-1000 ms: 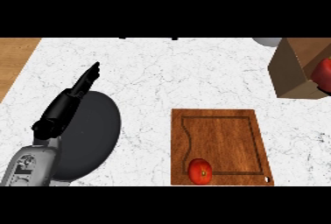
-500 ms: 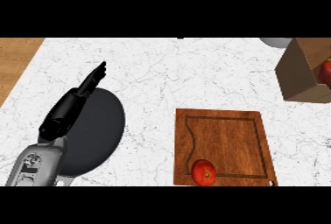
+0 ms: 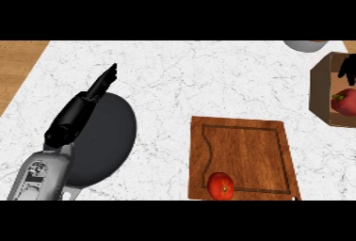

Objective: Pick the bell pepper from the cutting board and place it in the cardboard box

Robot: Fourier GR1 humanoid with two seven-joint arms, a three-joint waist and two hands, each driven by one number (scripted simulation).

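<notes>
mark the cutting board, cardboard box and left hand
cutting board (image 3: 243, 150), head view, bare wood at its middle
cardboard box (image 3: 321, 89), head view, its left wall
left hand (image 3: 103, 84), head view, on the straight fingers

One wooden cutting board (image 3: 243, 157) lies on the white marble tabletop (image 3: 195, 75), carrying one round red tomato (image 3: 221, 186) at its near left corner. One cardboard box (image 3: 327, 89) stands at the right edge, with one red bell pepper (image 3: 345, 102) inside it. One dark round pan (image 3: 104, 139) sits at the left. One pale bowl (image 3: 304, 45) shows partly at the top right edge. Two black hands are in view: the left hand (image 3: 101, 84), fingers straight, over the pan's far rim, and part of the right hand (image 3: 348, 69), above the box at the right edge. One grey forearm (image 3: 38, 174) shows at the lower left.
</notes>
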